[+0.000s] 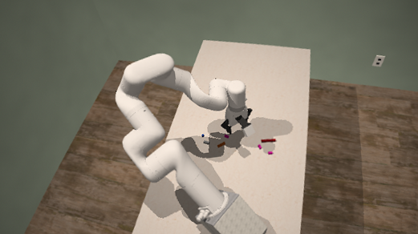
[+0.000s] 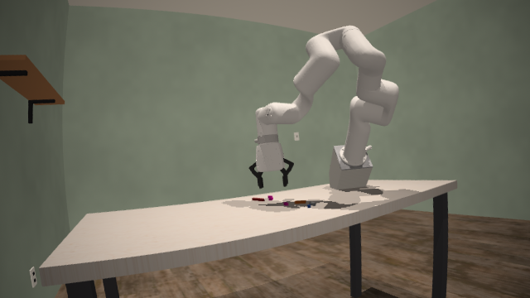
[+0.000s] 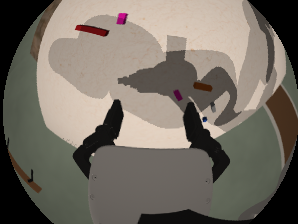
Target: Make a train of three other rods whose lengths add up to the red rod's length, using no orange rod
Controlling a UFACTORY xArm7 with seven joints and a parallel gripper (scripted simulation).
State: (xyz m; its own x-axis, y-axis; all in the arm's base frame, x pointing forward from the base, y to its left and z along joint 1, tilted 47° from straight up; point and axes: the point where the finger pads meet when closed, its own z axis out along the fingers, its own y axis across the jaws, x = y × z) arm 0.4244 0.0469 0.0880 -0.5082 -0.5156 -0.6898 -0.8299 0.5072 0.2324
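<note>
The red rod [image 1: 268, 140] lies flat on the white table, also in the wrist view [image 3: 92, 30]. Two magenta rods [image 1: 260, 147] [image 1: 270, 152] lie close to it. A third magenta rod [image 1: 227, 136] lies in the arm's shadow, with the orange rod [image 1: 221, 144], the grey rod [image 1: 207, 141] and the blue rod [image 1: 203, 135] beside it. My gripper [image 1: 237, 123] hangs well above the table, between the two groups, open and empty. In the wrist view the third magenta rod [image 3: 178, 95] sits just ahead of my right finger; my gripper [image 3: 153, 108] points straight down.
The arm's base block [image 1: 237, 226] stands at the near end of the table. The arm's links [image 1: 147, 141] reach over the table's left side. The table's right edge [image 1: 306, 120] is some way past the red rod.
</note>
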